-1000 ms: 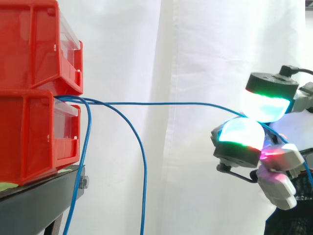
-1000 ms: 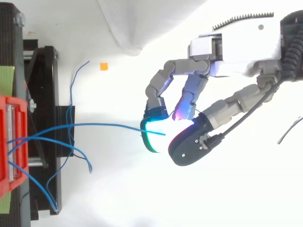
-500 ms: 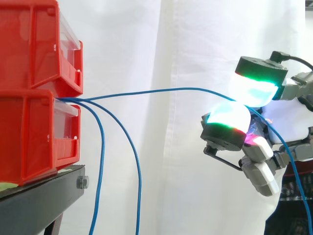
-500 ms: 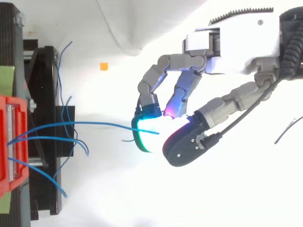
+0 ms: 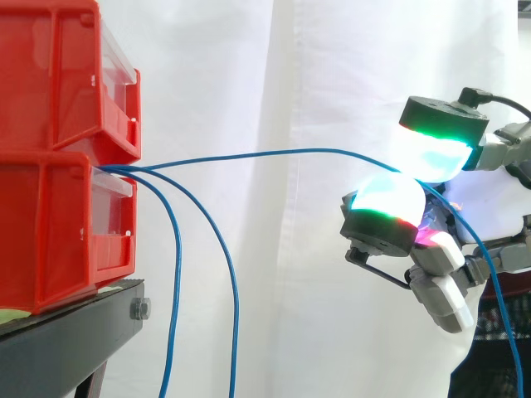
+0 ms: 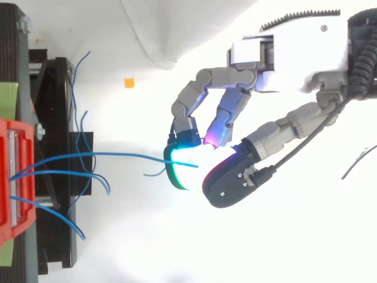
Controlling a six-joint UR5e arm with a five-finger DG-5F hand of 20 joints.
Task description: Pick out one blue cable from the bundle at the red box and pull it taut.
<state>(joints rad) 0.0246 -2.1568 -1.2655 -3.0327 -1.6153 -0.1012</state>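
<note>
Stacked red boxes (image 5: 58, 157) stand on a black stand at the left. A bundle of blue cables comes out between them. One blue cable (image 5: 274, 153) runs right in a shallow arc, slightly slack, to my hand (image 6: 283, 59). Curled fingers pinch it between glowing cyan-green fingertips (image 5: 386, 203), and its free end hangs down past the hand (image 5: 502, 307). In the top view the same cable (image 6: 118, 155) leads from the box (image 6: 15, 177) to the fingertips (image 6: 182, 168). Two other blue cables (image 5: 224, 282) droop down from the box.
A black stand (image 5: 75, 332) carries the boxes, with a white curtain behind. A small orange scrap (image 6: 128, 83) lies on the white floor. Loose blue cable ends (image 6: 76, 76) curl over the stand in the top view.
The hand moved left toward the boxes and slightly up between one second and half a second ago, slackening the held cable. The hanging cables swung a little. Since then hardly anything has moved.
</note>
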